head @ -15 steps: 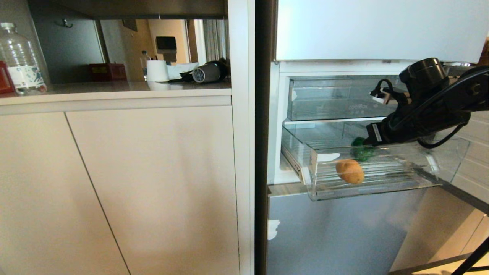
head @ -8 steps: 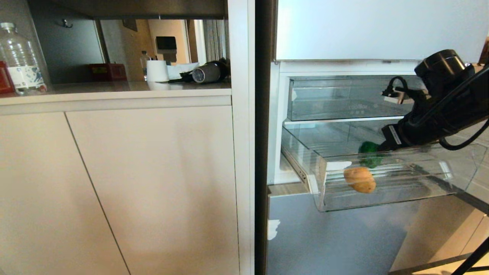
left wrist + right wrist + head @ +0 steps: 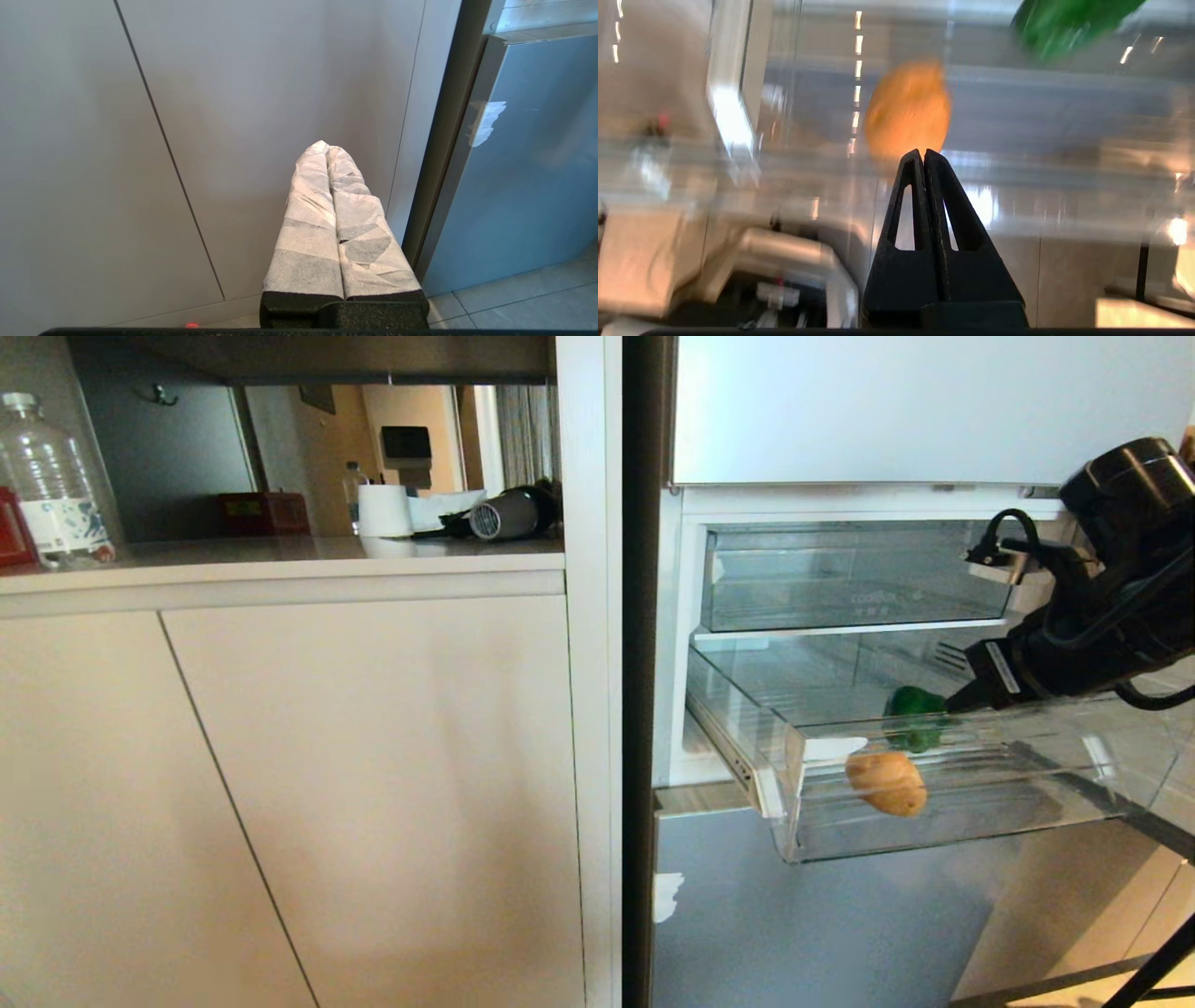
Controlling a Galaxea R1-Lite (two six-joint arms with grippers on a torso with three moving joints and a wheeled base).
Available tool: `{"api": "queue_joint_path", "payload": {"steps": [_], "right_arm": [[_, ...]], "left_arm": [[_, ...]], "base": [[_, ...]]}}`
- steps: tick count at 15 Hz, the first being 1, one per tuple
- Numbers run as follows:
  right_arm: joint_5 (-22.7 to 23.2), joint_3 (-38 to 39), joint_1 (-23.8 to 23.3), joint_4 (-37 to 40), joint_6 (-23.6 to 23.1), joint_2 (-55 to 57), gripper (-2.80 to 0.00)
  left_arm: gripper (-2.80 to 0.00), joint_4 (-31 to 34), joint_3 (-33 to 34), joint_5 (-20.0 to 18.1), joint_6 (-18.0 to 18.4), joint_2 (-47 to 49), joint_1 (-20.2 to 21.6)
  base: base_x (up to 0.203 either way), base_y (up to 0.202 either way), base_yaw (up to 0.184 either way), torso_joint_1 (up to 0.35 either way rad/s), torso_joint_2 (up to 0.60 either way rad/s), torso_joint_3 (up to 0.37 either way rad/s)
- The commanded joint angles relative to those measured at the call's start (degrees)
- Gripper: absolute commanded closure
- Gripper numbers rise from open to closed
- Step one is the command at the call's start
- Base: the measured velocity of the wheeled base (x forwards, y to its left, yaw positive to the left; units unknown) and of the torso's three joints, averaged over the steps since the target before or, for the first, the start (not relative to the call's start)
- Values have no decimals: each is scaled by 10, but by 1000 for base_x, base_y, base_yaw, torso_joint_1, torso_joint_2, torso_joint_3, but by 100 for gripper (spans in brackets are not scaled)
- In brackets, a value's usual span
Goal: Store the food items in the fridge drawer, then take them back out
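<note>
Head view shows the fridge drawer (image 3: 934, 793) pulled well out of the open fridge, at about 4 o'clock from the middle of the frame, with both food items lying on its ribbed bottom. The potato (image 3: 887, 782) sits close behind the clear front wall, just past the small white sticker (image 3: 834, 748), its long axis tilted a little, running from 10 o'clock to 4 o'clock. The bell pepper (image 3: 913, 718) lies deeper in, at roughly 1 o'clock from the potato and close to it; whether the two touch I cannot tell.

The right arm reaches in from 3 o'clock over the drawer's rim, and its tip ends just beside the bell pepper on that item's 3 o'clock side. In the right wrist view the right claw (image 3: 923, 156) has its fingers pressed together with nothing between them; the potato (image 3: 908, 109) lies straight ahead at 12 o'clock, and the bell pepper (image 3: 1064, 23) sits off at 1 o'clock. Contact with the drawer wall cannot be read through the blur.

The left claw (image 3: 327, 149) hangs low, fingers together and empty, facing the cabinet door (image 3: 163, 140), well apart from the drawer. The right arm is plainly the nearer one, so I judge the next grasp needs the right claw to part first
</note>
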Motion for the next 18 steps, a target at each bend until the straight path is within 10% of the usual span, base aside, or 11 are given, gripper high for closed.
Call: {"api": "queue_joint_path", "payload": {"steps": [1, 18], "right_arm": [[2, -1, -1, -25, 1, 8, 0], [1, -143, -45, -71, 40, 155, 0]], "left_arm": [[0, 0, 0, 0, 0, 0, 0], [0, 1, 0, 0, 0, -1, 0]], "base": [[0, 0, 0, 0, 0, 0], [0, 0, 0, 0, 0, 0]]}}
